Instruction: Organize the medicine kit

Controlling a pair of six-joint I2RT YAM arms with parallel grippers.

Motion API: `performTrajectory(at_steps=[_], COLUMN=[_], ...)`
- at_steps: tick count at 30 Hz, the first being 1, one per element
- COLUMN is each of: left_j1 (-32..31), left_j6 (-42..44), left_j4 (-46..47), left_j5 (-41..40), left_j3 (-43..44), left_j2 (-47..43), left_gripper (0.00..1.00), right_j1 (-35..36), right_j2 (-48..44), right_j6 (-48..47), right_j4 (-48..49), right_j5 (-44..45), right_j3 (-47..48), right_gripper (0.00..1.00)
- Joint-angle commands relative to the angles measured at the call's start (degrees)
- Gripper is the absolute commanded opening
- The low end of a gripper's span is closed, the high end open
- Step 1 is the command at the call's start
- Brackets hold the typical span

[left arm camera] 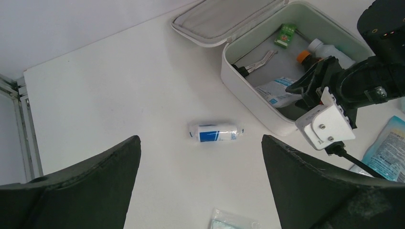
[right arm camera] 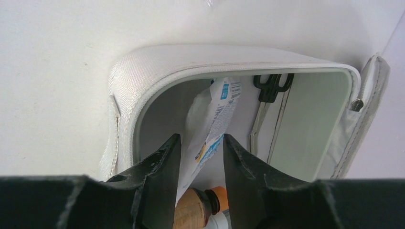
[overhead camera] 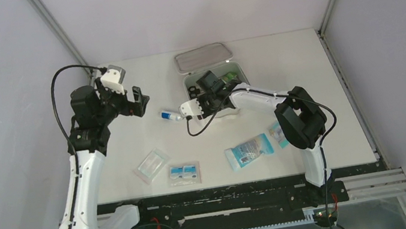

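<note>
White tabletop (overhead camera: 284, 66), far side: large white square soft medicine kit (left arm camera: 248, 102), lid (left arm camera: 224, 19) open; right gripper (right arm camera: 200, 143) inside, jaws slightly parted astride a flat white-blue packet (right arm camera: 217, 109); left gripper (left arm camera: 200, 157) gapes empty. Kit likely light, yielding (grasp its rim)

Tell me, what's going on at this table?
The right end effector is down in the open medicine kit, its jaws parted around a white packet. The left end effector hovers wide open above a small blue-and-white roll on the table. More packets lie outside the kit.
</note>
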Motion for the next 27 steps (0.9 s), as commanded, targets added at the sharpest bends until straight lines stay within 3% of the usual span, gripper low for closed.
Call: performTrajectory(at_steps=[1,13,20,27], left_j1=[0.4,0.4,0.4,0.4], left_j6=[1.3,2.5,3.5,7.1], left_j4=[2.2,1.8,1.7,-0.1], left_j5=[0.0,-1.2,-1.8,1.0], left_j3=[0.4,0.5,0.4,-0.7], left_j2=[0.3,0.9,2.1,4.8], left_gripper=[1.0,1.0,1.0,1.0], right_j1=[-0.1,-1.3,-4.6,-9.2], right_j2=[-3.6,-4.3,-5.8,-13.3], right_j6=[0.6,3.4,15.2,28.5], right_j4=[-2.8,-11.7,-12.8,-13.5], right_j5=[-2.1,-7.2,-12.1,-17.5], right_j3=[4.1,10.3,13.1,11.2], right_gripper=[0.38,0.4,0.41,0.52])
